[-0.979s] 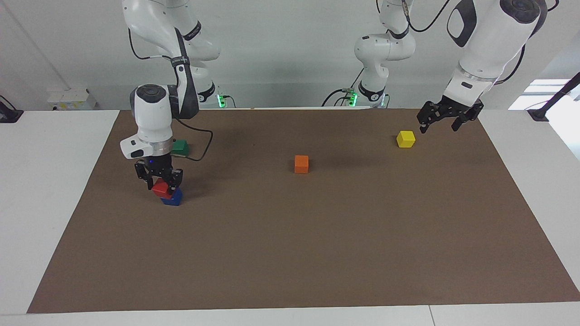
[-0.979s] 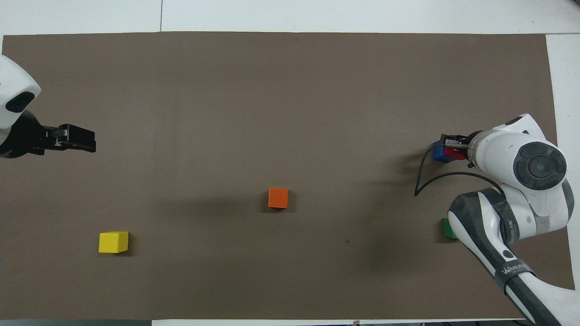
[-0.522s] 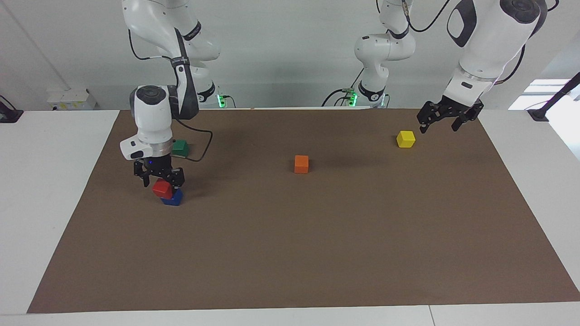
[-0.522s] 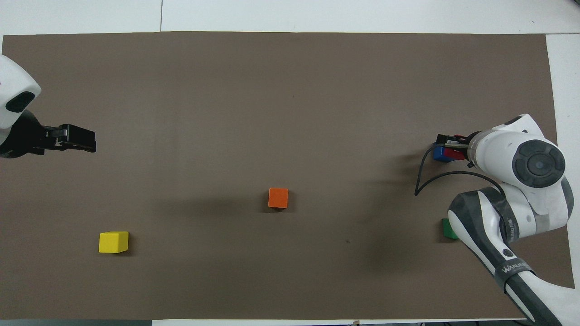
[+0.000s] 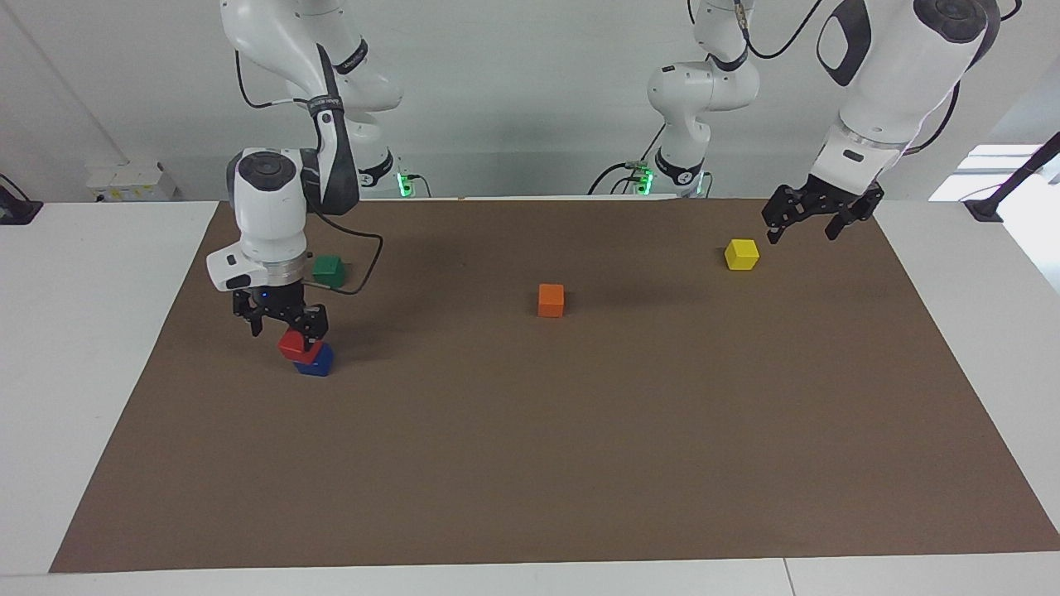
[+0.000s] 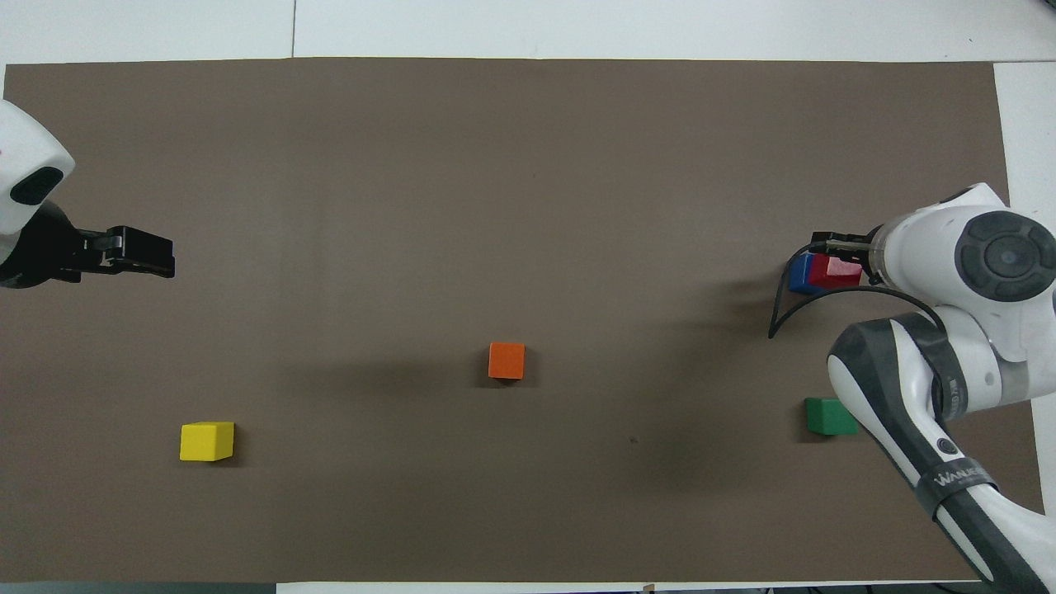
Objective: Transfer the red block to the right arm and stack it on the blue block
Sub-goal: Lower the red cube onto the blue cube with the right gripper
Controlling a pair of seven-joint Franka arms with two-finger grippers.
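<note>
Two blocks are sitting stacked toward the right arm's end of the table: the red block is resting on the blue block, slightly askew and overhanging one edge. Stacking looks done; the next move is likely a straight lift clear without nudging the red cube. Just above it the right gripper is hanging from a bent, downward-pointing wrist, fingers spread and holding nothing. Over the table's other end the left gripper is waiting, fingers spread and empty.
</note>
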